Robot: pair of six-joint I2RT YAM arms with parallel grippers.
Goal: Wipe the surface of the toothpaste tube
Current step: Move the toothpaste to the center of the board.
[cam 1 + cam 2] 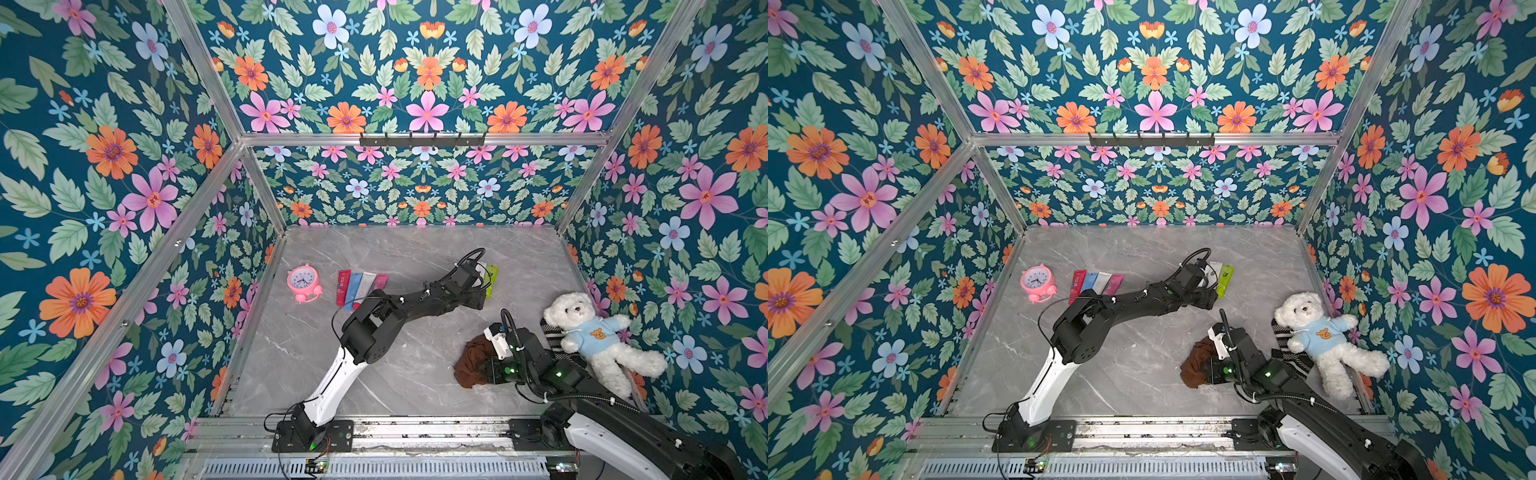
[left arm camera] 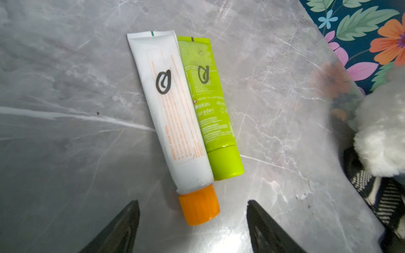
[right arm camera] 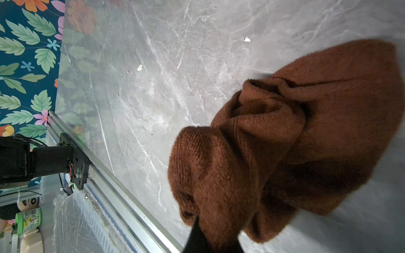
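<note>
Two toothpaste tubes, not one, on the far right part of the bench [image 1: 395, 374]: a white tube [image 2: 175, 114] with an orange cap [image 2: 200, 206] and a green tube [image 2: 210, 109], flat, side by side and touching along the length, caps toward the near side. Impossible to tell from the task which one to wipe; probably the white one, judging by the aim of the left hand [image 2: 192, 203].

Left hand: open, fingers [image 2: 122, 223] wide apart on both sides of the orange cap, touching nothing as far as visible. Right hand [image 1: 484, 368]: closed on the brown cloth [image 1: 469, 365], bunched, low at the near right of the bench, well apart from the tubes.

Possible troubles from here. Closing on the round cap only: risk of the tube slipping out or rolling, because of the small smooth hold. Closing off-line: risk of catching or pushing the green tube also, because of the contact between the two. Bringing the cloth across: risk of the two arms meeting, and of brushing the teddy bear [image 1: 598, 336] just beside the path.

Hard to see: in both top views, white tube mostly hidden behind the left wrist [image 1: 461, 286], green one showing at its right. Height of the left hand over the bench not clear. Tips of the right hand buried in the cloth in the right wrist view.
</note>
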